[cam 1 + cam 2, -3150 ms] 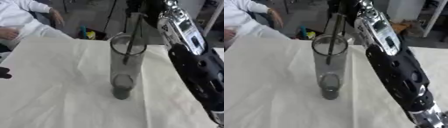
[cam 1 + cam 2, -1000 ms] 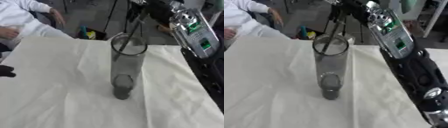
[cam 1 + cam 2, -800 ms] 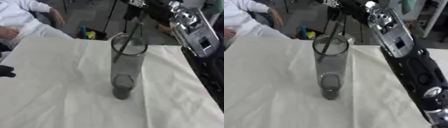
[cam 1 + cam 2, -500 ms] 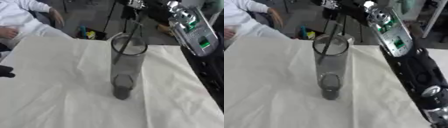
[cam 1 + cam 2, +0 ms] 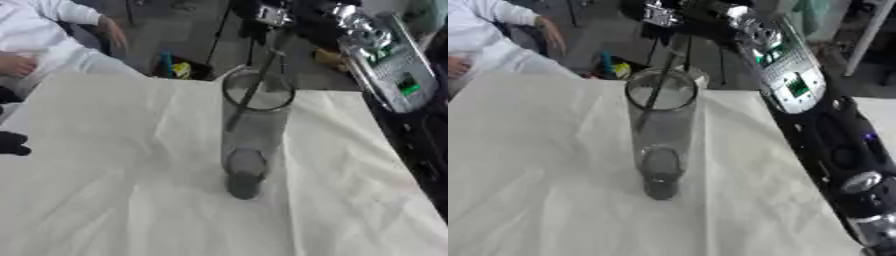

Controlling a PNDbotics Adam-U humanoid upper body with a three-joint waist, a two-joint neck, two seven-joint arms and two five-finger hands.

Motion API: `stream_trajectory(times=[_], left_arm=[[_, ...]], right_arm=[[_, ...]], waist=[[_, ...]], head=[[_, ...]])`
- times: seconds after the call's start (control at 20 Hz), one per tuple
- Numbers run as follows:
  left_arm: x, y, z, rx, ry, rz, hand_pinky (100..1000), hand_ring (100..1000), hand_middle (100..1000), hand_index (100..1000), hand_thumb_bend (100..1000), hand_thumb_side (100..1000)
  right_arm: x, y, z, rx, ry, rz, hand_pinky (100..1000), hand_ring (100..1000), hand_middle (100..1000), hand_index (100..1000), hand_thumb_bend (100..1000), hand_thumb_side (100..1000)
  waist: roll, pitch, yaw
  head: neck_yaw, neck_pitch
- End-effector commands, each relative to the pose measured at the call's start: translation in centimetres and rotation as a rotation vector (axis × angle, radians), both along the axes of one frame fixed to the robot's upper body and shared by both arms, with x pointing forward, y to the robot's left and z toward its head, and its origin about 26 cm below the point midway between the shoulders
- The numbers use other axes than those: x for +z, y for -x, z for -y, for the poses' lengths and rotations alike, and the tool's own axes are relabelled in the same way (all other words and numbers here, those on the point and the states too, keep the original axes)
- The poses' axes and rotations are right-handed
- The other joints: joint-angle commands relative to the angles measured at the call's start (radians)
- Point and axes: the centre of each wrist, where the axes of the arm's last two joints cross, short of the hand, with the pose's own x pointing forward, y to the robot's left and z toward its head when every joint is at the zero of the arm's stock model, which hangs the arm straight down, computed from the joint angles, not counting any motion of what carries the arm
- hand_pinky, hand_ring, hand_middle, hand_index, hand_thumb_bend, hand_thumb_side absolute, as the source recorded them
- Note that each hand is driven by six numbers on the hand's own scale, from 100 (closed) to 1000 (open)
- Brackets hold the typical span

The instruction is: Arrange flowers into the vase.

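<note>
The right hand (image 5: 677,11), opening, lets go of a thin dark flower stem (image 5: 254,90) slanting into the tall clear glass vase (image 5: 250,135) mid-table.

Both views: stereo pair in head, looking down & fwd at the table (image 5: 105,200), close range. Left eye has vase (image 5: 254,130) just right of centre; right eye has it left of centre. Shared: vase, white cloth, right arm (image 5: 798,85) entering from 1–3 o'clock, floor at 12.
</note>
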Motion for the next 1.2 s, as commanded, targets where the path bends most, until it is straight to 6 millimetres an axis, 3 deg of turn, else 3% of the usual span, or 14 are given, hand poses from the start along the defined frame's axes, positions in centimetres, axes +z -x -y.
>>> stream_trajectory(times=[0.05,0.9,1.2], left_arm=[[0.56,0.20,0.05,-0.008,-0.018,0.021,534,582,724,850,100,974],[0.69,0.17,0.01,-0.018,-0.033,0.019,535,585,728,849,100,973],[0.69,0.17,-0.01,-0.019,-0.035,0.018,535,585,729,849,100,973]], right_arm=[[1.63,0.44,0.51,-0.003,0.039,0.034,833,800,406,656,512,832],[1.78,-0.16,1.01,0.044,0.143,-0.010,913,893,534,757,540,843],[1.43,-0.21,1.12,0.057,0.180,0.003,960,932,624,833,580,952]], waist=[[-0.013,-0.008,0.001],[-0.019,-0.017,0.004],[-0.017,-0.019,0.003]], head=[[0.002,-0.009],[0.004,-0.012],[0.005,-0.016]])
